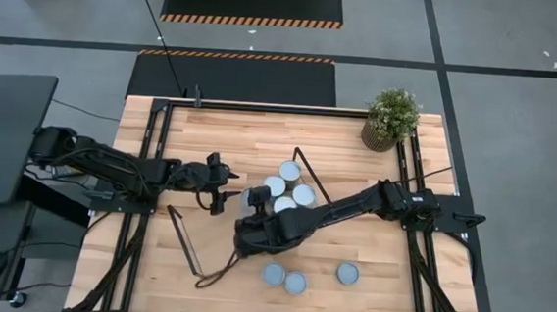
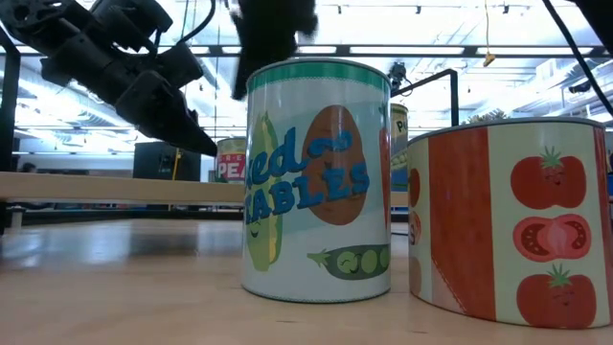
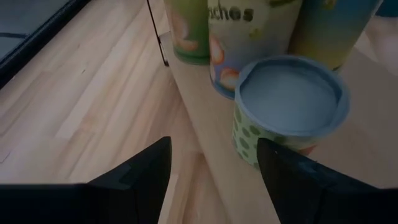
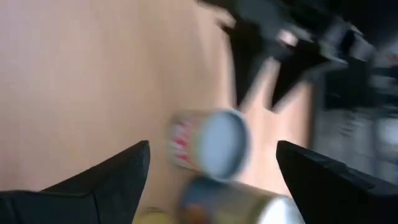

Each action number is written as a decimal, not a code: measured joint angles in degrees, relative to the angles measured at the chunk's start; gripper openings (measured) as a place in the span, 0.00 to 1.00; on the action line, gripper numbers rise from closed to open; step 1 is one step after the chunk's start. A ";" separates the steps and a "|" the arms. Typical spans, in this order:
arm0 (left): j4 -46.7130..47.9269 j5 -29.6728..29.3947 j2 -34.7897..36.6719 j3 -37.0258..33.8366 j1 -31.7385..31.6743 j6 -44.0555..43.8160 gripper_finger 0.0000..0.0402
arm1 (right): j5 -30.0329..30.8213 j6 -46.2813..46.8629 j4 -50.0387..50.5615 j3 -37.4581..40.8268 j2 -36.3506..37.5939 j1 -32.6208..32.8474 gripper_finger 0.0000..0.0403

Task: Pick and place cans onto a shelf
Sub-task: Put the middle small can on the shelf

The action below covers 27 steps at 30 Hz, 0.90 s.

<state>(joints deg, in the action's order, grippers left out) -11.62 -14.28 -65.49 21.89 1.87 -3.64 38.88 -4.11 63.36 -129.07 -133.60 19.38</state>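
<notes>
The shelf (image 1: 224, 203) is a light-wood board with a black wire loop (image 1: 186, 240) at each short end. Several cans (image 1: 286, 188) with pale tops stand clustered at its far right end. Three cans (image 1: 295, 281) stand on the table near the front edge. My left gripper (image 1: 220, 187) is open and empty above the shelf. In the left wrist view (image 3: 214, 149) it faces a green-dotted can (image 3: 289, 102) standing on the board. My right gripper (image 1: 246, 223) is open and empty near the cluster, and a can (image 4: 214, 146) shows ahead of it in the right wrist view (image 4: 211, 180).
A potted green plant (image 1: 391, 117) stands at the table's far right corner. In the low view a vegetables can (image 2: 316, 182) and a tomato can (image 2: 517, 225) stand close to the camera, with the shelf board (image 2: 115, 189) behind them. Bare wood lies at the far left.
</notes>
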 joint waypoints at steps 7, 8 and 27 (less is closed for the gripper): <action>5.66 2.21 6.93 0.00 0.03 -0.83 0.60 | -19.38 4.47 0.52 -5.98 0.24 1.87 0.89; 6.63 2.15 8.07 0.00 0.15 -1.45 0.60 | -20.55 5.08 0.68 -5.89 0.22 2.46 0.89; 8.92 1.90 12.61 0.01 2.67 -4.91 0.60 | -31.69 32.68 21.36 -2.76 1.70 11.87 0.88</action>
<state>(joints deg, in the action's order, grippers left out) -2.70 -12.38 -52.88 21.91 4.54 -8.55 7.19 28.57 84.72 -131.83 -131.90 31.25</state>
